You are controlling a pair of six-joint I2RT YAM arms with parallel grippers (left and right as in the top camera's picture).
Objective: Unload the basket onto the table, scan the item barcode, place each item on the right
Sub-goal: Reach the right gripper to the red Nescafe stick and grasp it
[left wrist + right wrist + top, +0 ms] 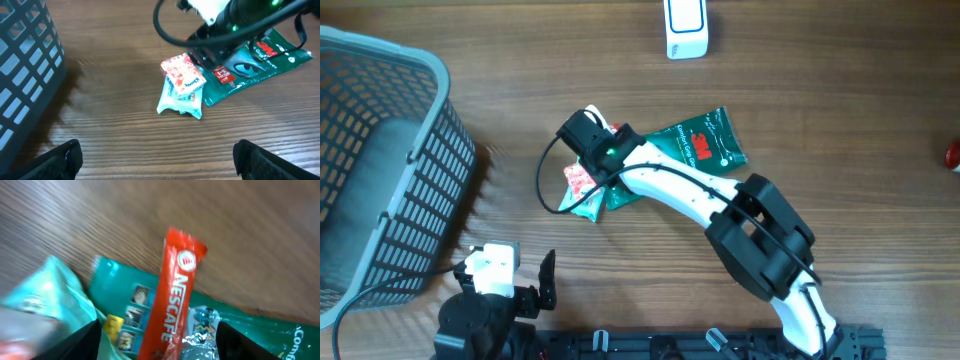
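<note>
Red coffee stick [176,290] lies partly on the green packet [705,145], mid-bench [840,90]. Right end effector [157,327] sits over it, fingers spread either side of the stick, no contact evident. Left end effector [157,147], near left beside the basket [430,170], stands fully spread, holding nothing. White scanner [686,28] at the far edge.

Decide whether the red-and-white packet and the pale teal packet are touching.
Touching. The left wrist view shows the red-and-white packet resting tilted on top of the pale teal packet, with no gap between them.
</note>
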